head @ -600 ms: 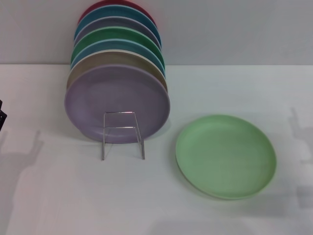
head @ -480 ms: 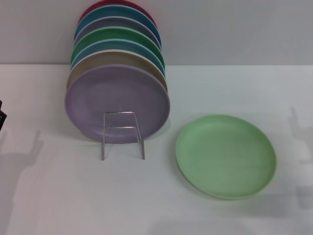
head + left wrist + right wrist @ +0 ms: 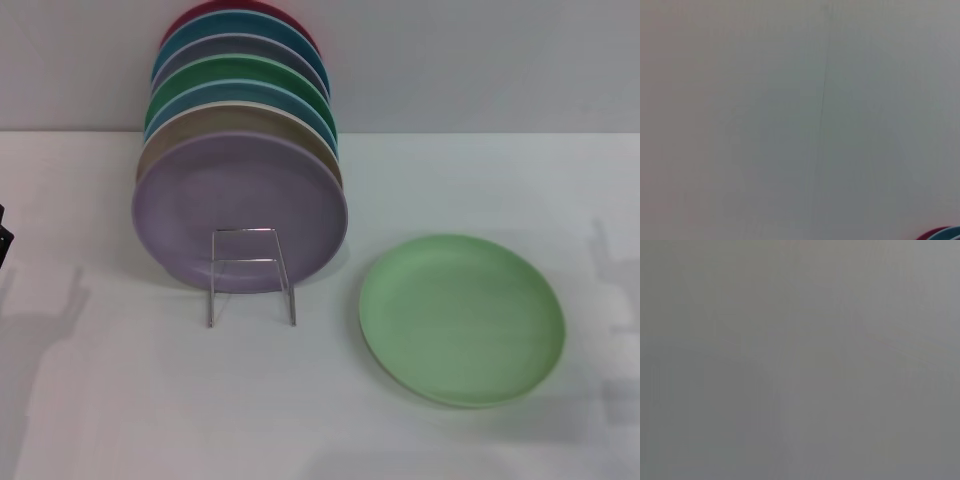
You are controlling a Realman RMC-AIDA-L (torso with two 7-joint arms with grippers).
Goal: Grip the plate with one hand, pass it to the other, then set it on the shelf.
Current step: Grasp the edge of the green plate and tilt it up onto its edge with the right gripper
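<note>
A small black part of the left claw [image 3: 3, 238] shows at the left edge of the head view, beside the table and well apart from everything on it; whether it is apart or together cannot be told. The right claw is not in view in any picture.

The round, matte, light pastel-green plate [image 3: 462, 318] lies flat on the white table [image 3: 150, 400], right of centre, with nothing touching it. Just to its left stands the thin silver wire plate rack [image 3: 250, 275], its squared front loop upright and its two legs reaching toward the camera. A round lilac plate [image 3: 240, 200] leans upright at the front of the rack, and behind it stand more plates in a row: a beige one [image 3: 170, 130], a blue one [image 3: 165, 108], a darker green one [image 3: 240, 72], then grey-lilac, teal and dark red ones. Behind the table is a plain grey wall [image 3: 480, 60].

The left wrist view shows a blank pale surface, with a sliver of red and teal plate rims [image 3: 942, 234] in one corner. The right wrist view shows only plain grey.
</note>
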